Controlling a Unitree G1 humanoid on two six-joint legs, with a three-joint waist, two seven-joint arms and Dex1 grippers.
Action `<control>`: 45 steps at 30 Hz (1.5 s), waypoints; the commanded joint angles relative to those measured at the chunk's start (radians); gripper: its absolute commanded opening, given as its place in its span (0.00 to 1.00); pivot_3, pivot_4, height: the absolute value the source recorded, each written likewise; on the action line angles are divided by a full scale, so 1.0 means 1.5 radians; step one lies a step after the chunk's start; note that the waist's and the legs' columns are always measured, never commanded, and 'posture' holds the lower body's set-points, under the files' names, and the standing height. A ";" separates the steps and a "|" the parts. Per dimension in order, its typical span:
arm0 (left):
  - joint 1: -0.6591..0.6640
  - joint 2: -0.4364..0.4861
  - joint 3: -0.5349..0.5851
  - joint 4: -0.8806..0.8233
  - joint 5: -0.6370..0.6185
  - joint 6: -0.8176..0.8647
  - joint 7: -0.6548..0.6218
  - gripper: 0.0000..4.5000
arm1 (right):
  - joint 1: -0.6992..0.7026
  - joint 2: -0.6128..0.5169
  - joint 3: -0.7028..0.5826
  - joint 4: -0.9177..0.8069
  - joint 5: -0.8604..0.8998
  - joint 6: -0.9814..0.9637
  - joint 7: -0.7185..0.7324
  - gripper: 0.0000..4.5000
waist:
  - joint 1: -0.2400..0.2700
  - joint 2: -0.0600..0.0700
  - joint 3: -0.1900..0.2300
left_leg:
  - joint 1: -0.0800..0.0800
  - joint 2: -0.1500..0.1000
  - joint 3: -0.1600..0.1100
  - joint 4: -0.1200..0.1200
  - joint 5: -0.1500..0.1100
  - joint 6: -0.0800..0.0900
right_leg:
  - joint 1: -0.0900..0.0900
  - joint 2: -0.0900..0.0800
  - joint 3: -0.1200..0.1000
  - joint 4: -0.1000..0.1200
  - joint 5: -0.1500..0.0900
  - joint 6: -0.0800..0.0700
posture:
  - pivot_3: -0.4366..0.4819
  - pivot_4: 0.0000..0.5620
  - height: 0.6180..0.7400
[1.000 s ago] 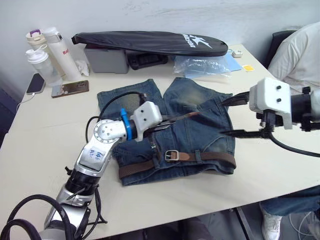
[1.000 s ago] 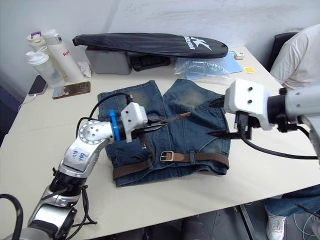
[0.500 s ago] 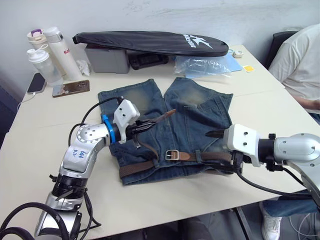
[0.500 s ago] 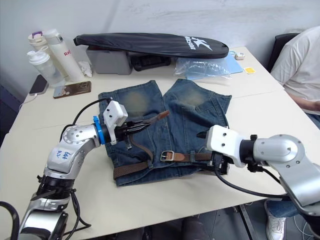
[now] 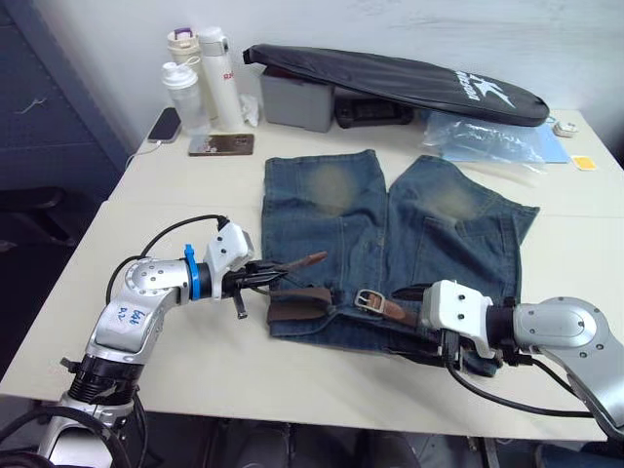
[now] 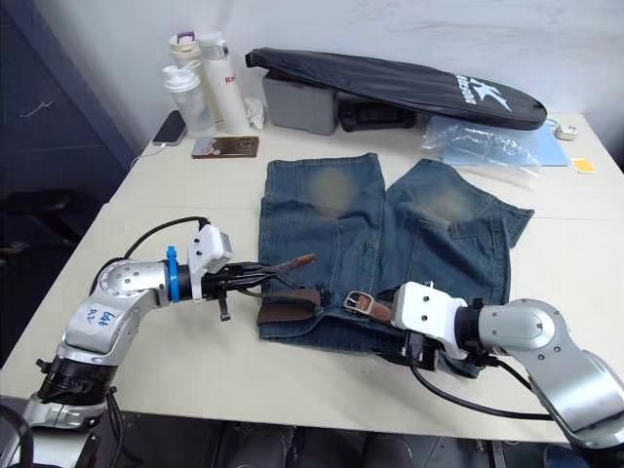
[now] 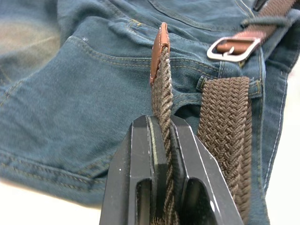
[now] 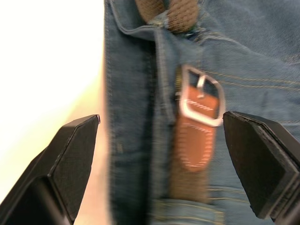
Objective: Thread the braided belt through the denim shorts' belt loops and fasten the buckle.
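Two grippers work at the waistband of your denim shorts point(image 5: 390, 219).
Your left gripper point(image 7: 161, 140) is clamped on the braided belt point(image 7: 161, 79) near its tip; your right gripper point(image 8: 161, 150) hangs spread wide around the buckle point(image 8: 200, 96), above the table point(image 5: 175, 361).

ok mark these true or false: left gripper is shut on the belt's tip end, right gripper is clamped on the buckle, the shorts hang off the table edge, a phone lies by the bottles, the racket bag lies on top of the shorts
1. The left gripper is shut on the braided belt near its tip: true.
2. The right gripper is clamped on the buckle: false; its jaws stand open on either side, not touching it.
3. The denim shorts hang off the table: false; they lie flat on it.
4. A phone lies by the bottles: true.
5. The black racket bag lies on the shorts: false; it lies beyond them, apart.
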 commanded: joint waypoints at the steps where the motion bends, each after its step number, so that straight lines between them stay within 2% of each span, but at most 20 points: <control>1: 0.005 0.017 0.012 -0.012 -0.021 -0.006 -0.028 0.00 | -0.007 -0.009 -0.027 -0.006 0.008 -0.007 0.009 0.99 | 0.004 -0.001 0.001 | 0.000 0.000 0.001 0.000 -0.001 -0.001 | 0.000 0.001 0.001 0.000 0.000 0.000 | 0.48 0.27 1.00; 9: 0.021 0.040 0.005 -0.021 -0.026 -0.009 -0.071 0.00 | 0.024 -0.011 -0.026 -0.075 0.006 -0.009 0.003 0.99 | 0.005 -0.002 0.002 | 0.002 0.007 0.013 -0.002 -0.002 -0.002 | 0.000 0.003 0.001 0.000 0.000 0.000 | 0.48 0.27 1.00; 23: -0.001 0.044 -0.011 -0.005 -0.022 -0.018 -0.110 0.00 | 0.051 0.003 -0.032 -0.082 0.002 0.018 -0.046 0.99 | 0.006 -0.003 0.002 | 0.003 0.007 0.016 -0.002 -0.002 -0.002 | -0.001 0.003 0.003 -0.001 0.000 0.000 | 0.48 0.27 1.00; 37: -0.018 0.044 -0.014 -0.004 -0.023 -0.012 -0.117 0.00 | 0.039 0.046 0.109 -0.033 -0.202 -0.086 -0.128 0.99 | 0.005 -0.003 0.002 | 0.004 0.007 0.018 -0.002 -0.002 -0.002 | -0.003 0.003 0.006 0.000 0.000 0.000 | 0.48 0.27 1.00; 43: -0.019 0.047 -0.012 -0.010 -0.024 -0.006 -0.115 0.00 | 0.035 0.074 0.121 -0.009 -0.267 -0.094 -0.169 0.99 | 0.005 -0.003 0.002 | 0.003 0.007 0.022 -0.003 -0.002 -0.002 | -0.006 0.003 0.010 0.006 0.000 0.000 | 0.48 0.27 1.00; 45: -0.021 0.047 -0.012 -0.009 -0.024 -0.005 -0.114 0.00 | 0.036 0.078 0.124 -0.008 -0.292 -0.102 -0.179 0.88 | 0.005 -0.003 0.002 | 0.004 0.008 0.024 -0.003 -0.002 -0.002 | -0.008 0.003 0.013 0.007 0.000 0.000 | 0.48 0.27 1.00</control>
